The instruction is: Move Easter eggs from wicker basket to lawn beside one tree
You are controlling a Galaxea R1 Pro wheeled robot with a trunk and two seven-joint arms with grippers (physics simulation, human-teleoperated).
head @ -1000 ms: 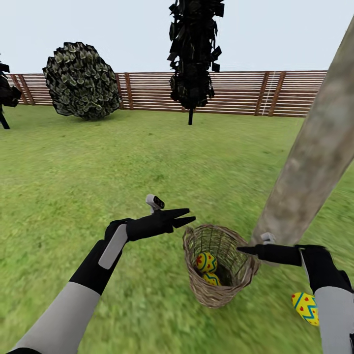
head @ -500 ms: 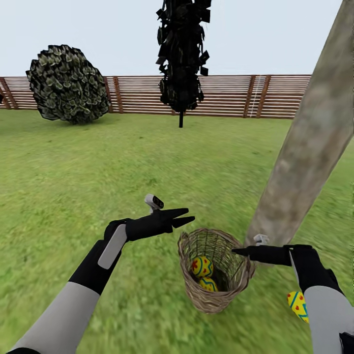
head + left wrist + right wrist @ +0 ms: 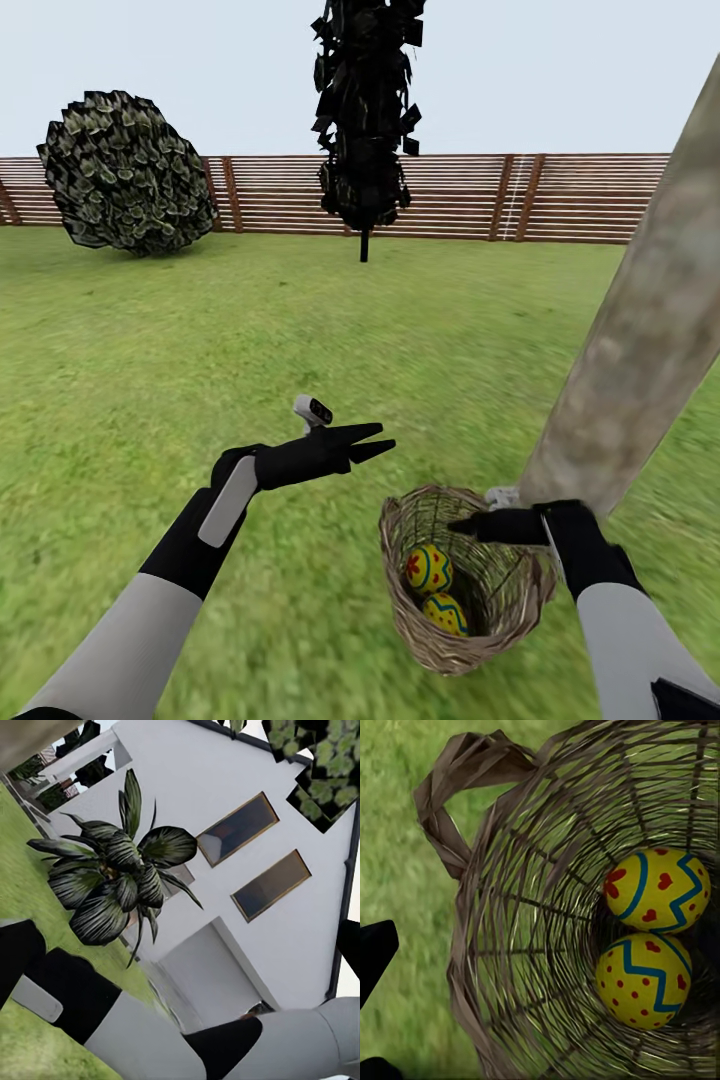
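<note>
The wicker basket (image 3: 500, 600) stands on the lawn (image 3: 200, 340) at the foot of the thick pale tree (image 3: 640, 350). Two yellow Easter eggs with blue zigzags lie inside it, one (image 3: 428, 570) above the other (image 3: 447, 613). In the right wrist view they sit deep in the basket (image 3: 510, 945), one egg (image 3: 656, 889) against the other (image 3: 645, 979). My right gripper (image 3: 458, 525) hangs open over the basket's far rim, its black fingertips (image 3: 376, 949) beside the loop handle (image 3: 457, 802). My left gripper (image 3: 385, 438) is open and empty over the grass, left of the basket.
A brown slat fence (image 3: 560, 195) closes the garden at the back. In front of it stand a round dark-green bush (image 3: 125, 170) and a thin black-leaved tree (image 3: 365, 110). The left wrist view faces a white house (image 3: 225, 870) and a dark leafy plant (image 3: 120, 885).
The head view has shifted, so the basket sits lower. My right gripper has moved from the basket's right rim further over its opening. An egg seen earlier on the grass is now behind my right forearm.
</note>
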